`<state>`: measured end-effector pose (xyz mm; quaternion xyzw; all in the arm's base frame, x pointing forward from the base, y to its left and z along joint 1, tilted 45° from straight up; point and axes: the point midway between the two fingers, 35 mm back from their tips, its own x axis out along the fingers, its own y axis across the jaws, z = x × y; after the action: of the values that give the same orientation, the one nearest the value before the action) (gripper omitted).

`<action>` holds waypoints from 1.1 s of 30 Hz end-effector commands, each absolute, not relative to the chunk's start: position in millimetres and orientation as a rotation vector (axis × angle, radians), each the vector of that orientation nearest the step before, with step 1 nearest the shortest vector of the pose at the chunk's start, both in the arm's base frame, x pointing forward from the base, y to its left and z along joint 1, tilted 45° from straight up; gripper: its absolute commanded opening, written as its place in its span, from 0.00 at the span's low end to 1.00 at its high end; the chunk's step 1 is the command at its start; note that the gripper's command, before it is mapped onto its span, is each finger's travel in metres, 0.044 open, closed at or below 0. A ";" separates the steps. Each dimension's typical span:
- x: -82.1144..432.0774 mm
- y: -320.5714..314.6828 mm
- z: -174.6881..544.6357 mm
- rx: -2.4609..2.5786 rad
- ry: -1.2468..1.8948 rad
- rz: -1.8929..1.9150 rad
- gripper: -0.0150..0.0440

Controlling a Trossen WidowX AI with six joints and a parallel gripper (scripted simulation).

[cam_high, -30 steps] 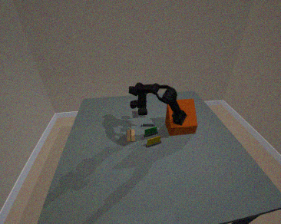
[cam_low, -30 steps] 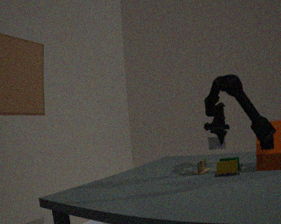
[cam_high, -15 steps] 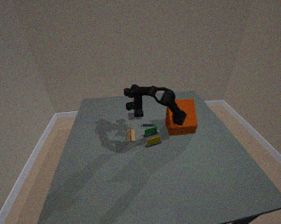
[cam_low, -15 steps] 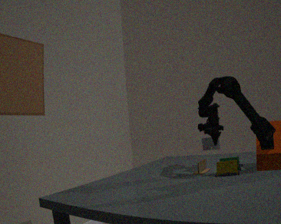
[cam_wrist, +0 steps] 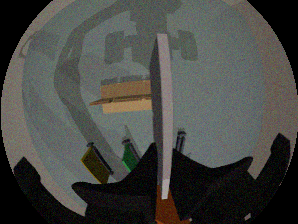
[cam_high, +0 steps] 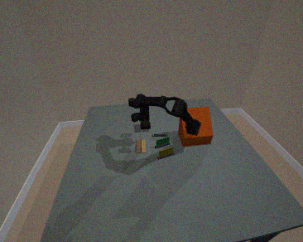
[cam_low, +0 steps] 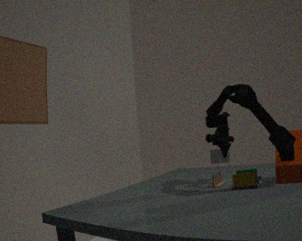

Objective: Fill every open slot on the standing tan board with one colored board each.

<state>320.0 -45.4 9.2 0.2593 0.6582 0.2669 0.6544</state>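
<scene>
Yellow board (cam_high: 165, 152) (cam_low: 244, 180) (cam_wrist: 95, 165) stands in its holder at the left of the wrist view, and can wait its turn. Next comes the tan board (cam_high: 138, 146) (cam_low: 216, 179) (cam_wrist: 122, 99), upright on the table; its slots are too small to make out, so the one to aim for should be settled before any descent. Beside it the green board (cam_high: 162, 142) (cam_low: 247, 170) (cam_wrist: 129, 159) also waits in its holder. Further right, the gripper (cam_high: 145, 126) (cam_low: 224, 157) (cam_wrist: 157, 145) is pinching the grey board (cam_high: 138, 128) (cam_low: 215, 156) (cam_wrist: 167, 115) upright, raised above the table and roughly crosswise to the tan one. Its notch is hidden. The step now looks to be lining up: square the angle first, centre notch over slot, then lower vertically, since a slight twist could jam the edges or tip the tan board. Press until it stops, then release. Rightmost is the empty holder (cam_high: 159, 135) (cam_wrist: 180, 142), best given clearance.
</scene>
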 end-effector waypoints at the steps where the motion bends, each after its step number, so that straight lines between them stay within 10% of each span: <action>1: 327.8 -38.9 13.9 0.594 1.489 0.613 0.25; 33: 330.3 -11.5 -10.0 0.595 1.487 0.618 0.25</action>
<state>330.6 -13.7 -8.6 0.2592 0.6554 0.2726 0.6550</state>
